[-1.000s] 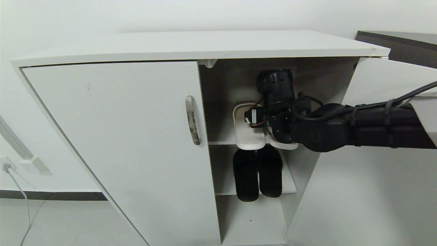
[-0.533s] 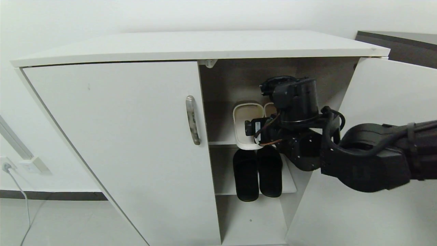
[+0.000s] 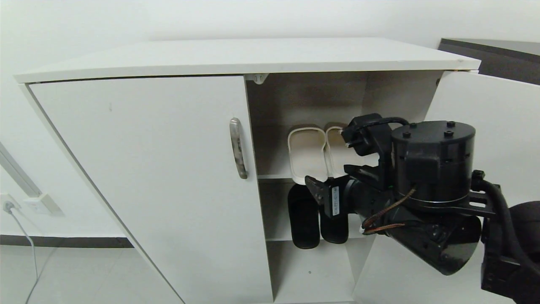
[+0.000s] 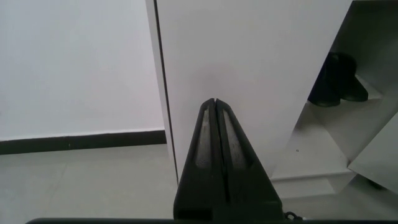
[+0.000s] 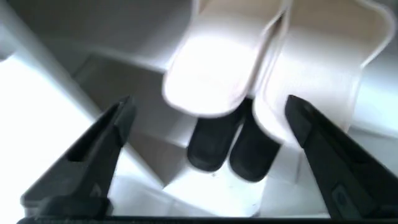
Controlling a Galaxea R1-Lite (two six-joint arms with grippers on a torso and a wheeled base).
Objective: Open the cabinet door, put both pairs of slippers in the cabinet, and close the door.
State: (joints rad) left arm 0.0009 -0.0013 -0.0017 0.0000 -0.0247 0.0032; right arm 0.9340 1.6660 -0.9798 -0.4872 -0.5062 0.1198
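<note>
Since both pairs now lie inside the cabinet [image 3: 253, 55], the loading step reads as done. The white slippers [image 3: 310, 154] sit side by side on the upper shelf [image 3: 274, 169], their near ends reaching just over its front edge. The black slippers [image 3: 303, 219] sit likewise on the lower shelf [image 3: 278, 223], directly beneath, also poking a little past the front edge.

Right gripper [image 5: 209, 102]: jaws spread wide and nothing between them. It hangs in front of the opening at about the level of the upper shelf's front edge, facing both pairs, apart from them.

Left gripper [image 4: 215, 109]: fingers pressed together, empty, pointing at the outside of the closed left door [image 3: 139, 169], well apart from the slippers.

The right door [image 3: 476, 114] stands swung out wide beside the right arm.

Judgement: door opened, done. Both pairs stowed, done. Left to do: close the right door. Before that swing, the arm must be out of the door's path. The overhanging slipper ends may catch the door, though I cannot tell the clearance.
</note>
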